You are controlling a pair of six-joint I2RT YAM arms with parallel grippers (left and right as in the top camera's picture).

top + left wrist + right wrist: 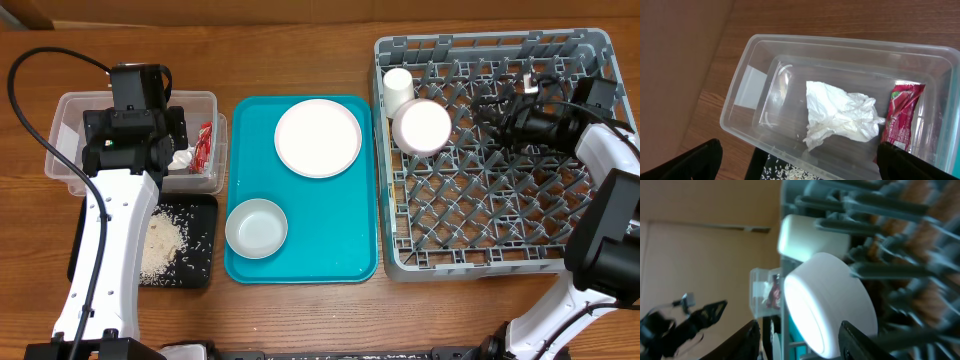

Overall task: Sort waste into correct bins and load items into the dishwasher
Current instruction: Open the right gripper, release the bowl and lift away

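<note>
The clear tub [747,80] holds the crumpled white tissue [840,117] and the red wrapper [900,117]. My left gripper [800,165] hangs over its middle, open and empty. Rice scraps [162,243] lie on the black tray [198,270]. The white plate [317,138] and the grey-white bowl [256,228] sit on the teal tray. In the grey dish rack [500,255] the white cup [398,88] and the small white bowl [421,126] stand at the far left. My right gripper [800,342] is open, with its fingers just to the right of that bowl [840,305].
The teal serving tray [345,245] lies between the bins and the rack. The left arm [110,230] crosses over the black tray. The right arm [610,200] reaches over the rack's right side. Bare wooden table runs along the front edge.
</note>
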